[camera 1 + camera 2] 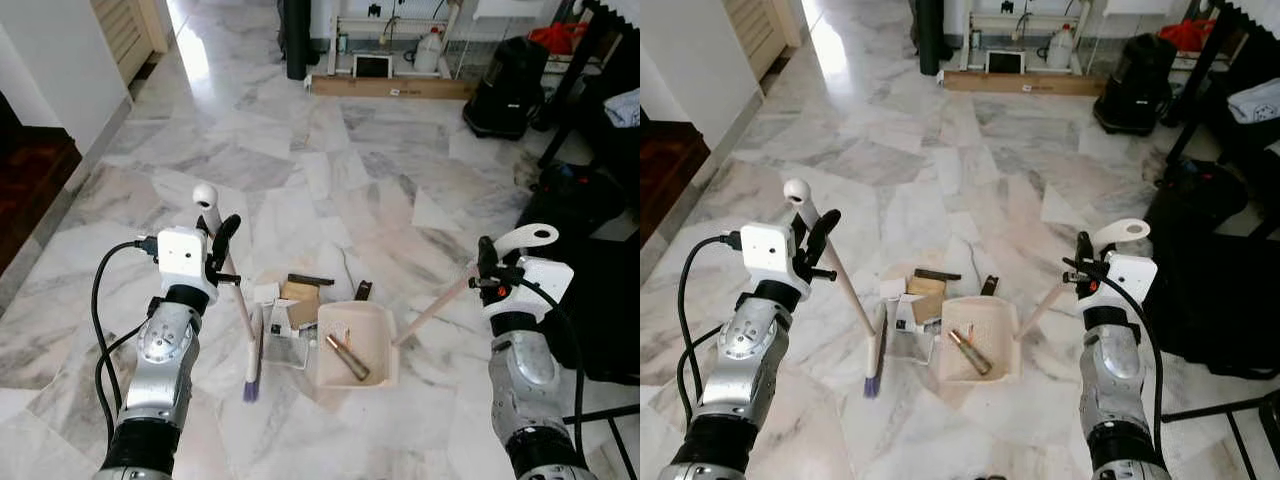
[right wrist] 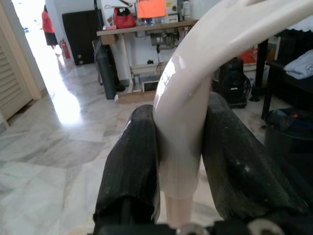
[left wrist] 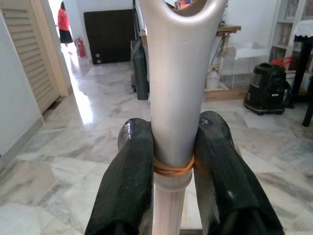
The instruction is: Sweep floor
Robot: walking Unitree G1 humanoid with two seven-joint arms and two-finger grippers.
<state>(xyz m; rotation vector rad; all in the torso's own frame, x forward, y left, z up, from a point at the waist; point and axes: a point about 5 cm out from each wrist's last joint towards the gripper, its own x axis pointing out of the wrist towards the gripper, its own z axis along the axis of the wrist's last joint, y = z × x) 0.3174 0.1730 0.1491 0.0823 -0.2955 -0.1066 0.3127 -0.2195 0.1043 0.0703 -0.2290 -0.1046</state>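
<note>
My left gripper (image 1: 222, 245) is shut on the pale handle of a small broom (image 1: 236, 300), whose purple-tipped brush rests on the marble floor. In the left wrist view both black fingers (image 3: 128, 181) clamp the broom handle (image 3: 177, 98). My right gripper (image 1: 487, 262) is shut on the long handle (image 1: 432, 310) of a cream dustpan (image 1: 385, 325), which lies on the floor and holds a brown tube. Bits of card and paper litter (image 1: 290, 312) lie between the brush and the dustpan's mouth. The right wrist view has the fingers (image 2: 132, 166) pressed on the cream handle (image 2: 183, 122).
A black vacuum cleaner (image 1: 508, 88) and dark furniture (image 1: 590, 150) stand at the right. A long cardboard box (image 1: 392, 87) and shelving sit at the far wall. A white wall corner (image 1: 60, 70) and dark wooden floor lie on the left. A distant person (image 3: 64, 22) stands in the doorway.
</note>
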